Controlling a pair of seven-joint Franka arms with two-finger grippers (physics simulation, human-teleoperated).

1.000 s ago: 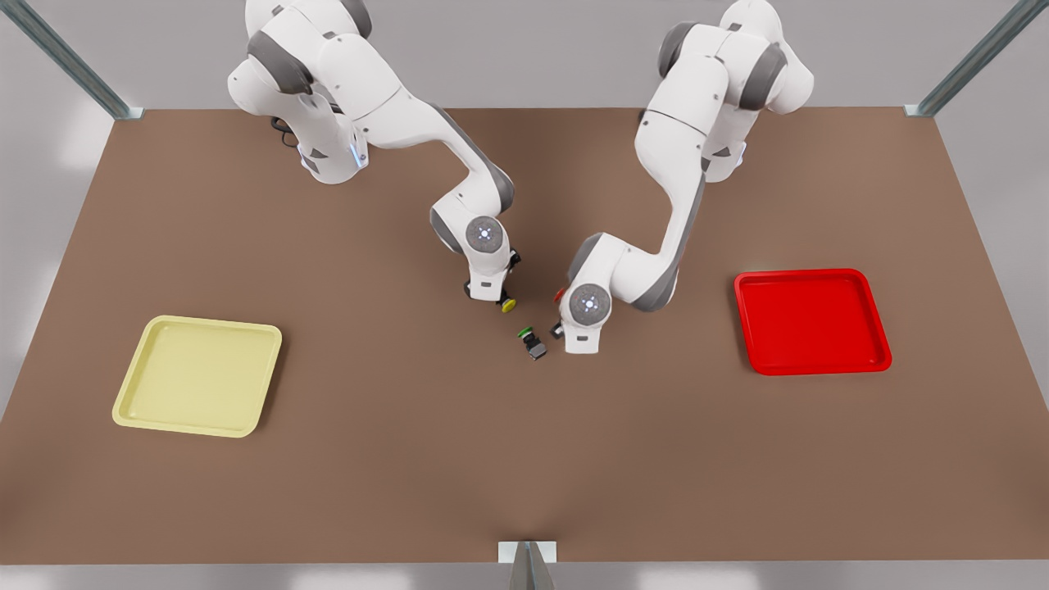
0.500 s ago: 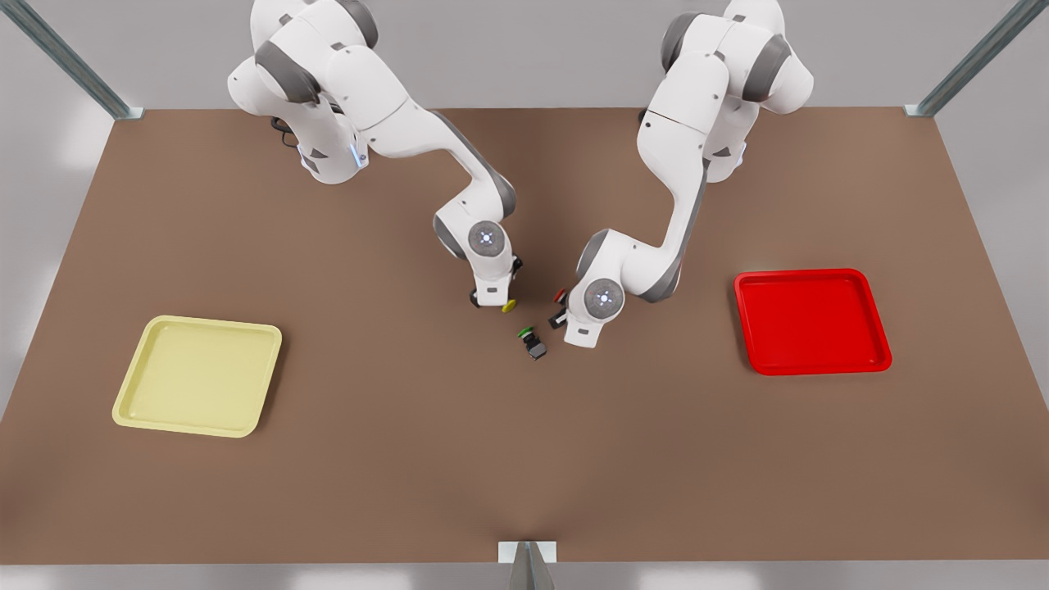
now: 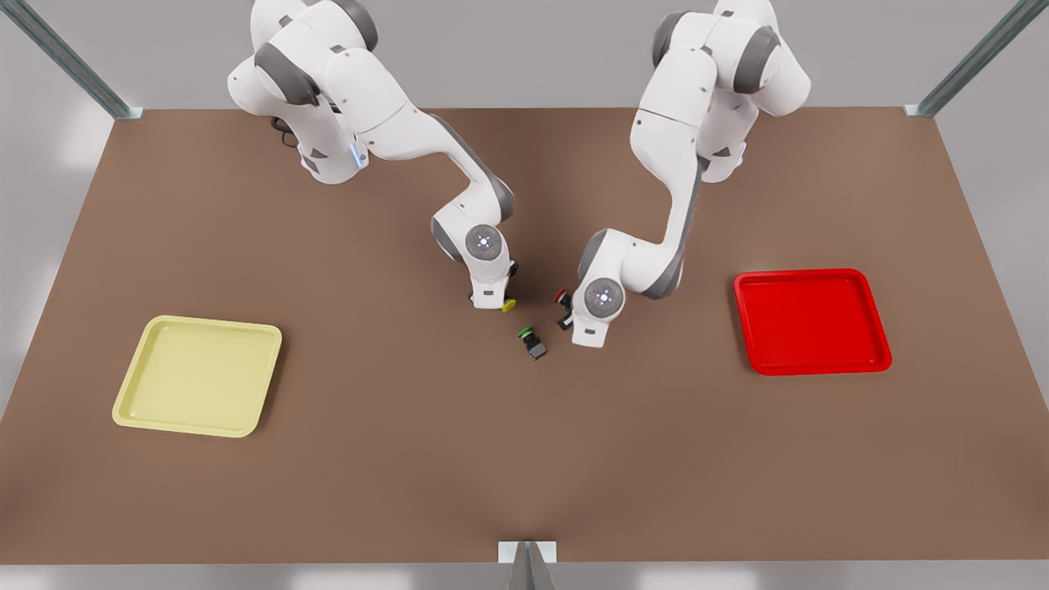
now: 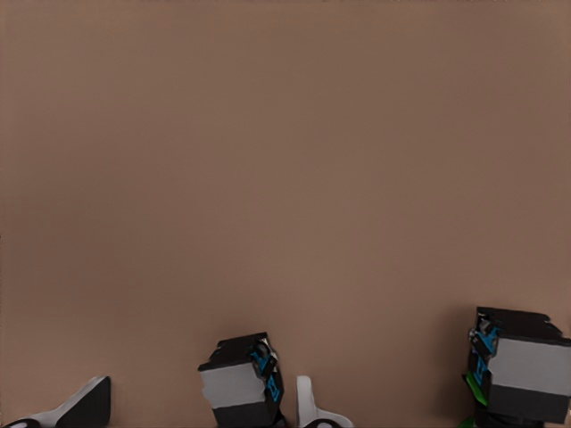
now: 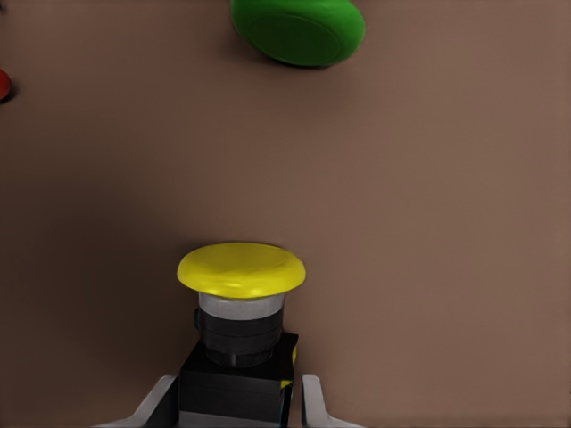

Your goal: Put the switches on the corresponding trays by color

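— How far along are you?

— Early. Both trays are bare: the yellow tray (image 3: 197, 377) sits at 9 o'clock on the table (image 3: 524, 459) in the front view and the red tray (image 3: 811, 321) at 3 o'clock, each well apart from the cluster of switches in the middle.

— And the switches?

— All on the table. The yellow switch (image 5: 241, 294) stands at about 11 o'clock from the green switch (image 3: 531, 342), and the red switch (image 3: 560, 295) at about 1 o'clock from it.

— What are your hands doing?

— Your right hand (image 5: 236, 406) is down over the yellow switch and looks closed against its dark body, though nothing is lifted yet. Your left hand (image 4: 201, 406) is low at the red switch and spread open – the body lies between the jaws, nearer one of them, with a clear gap to the other.

— So what remains?

— By my reading, nearly everything: close on the red one, lift both, carry each to its matching tray, release. Leave the green one alone.
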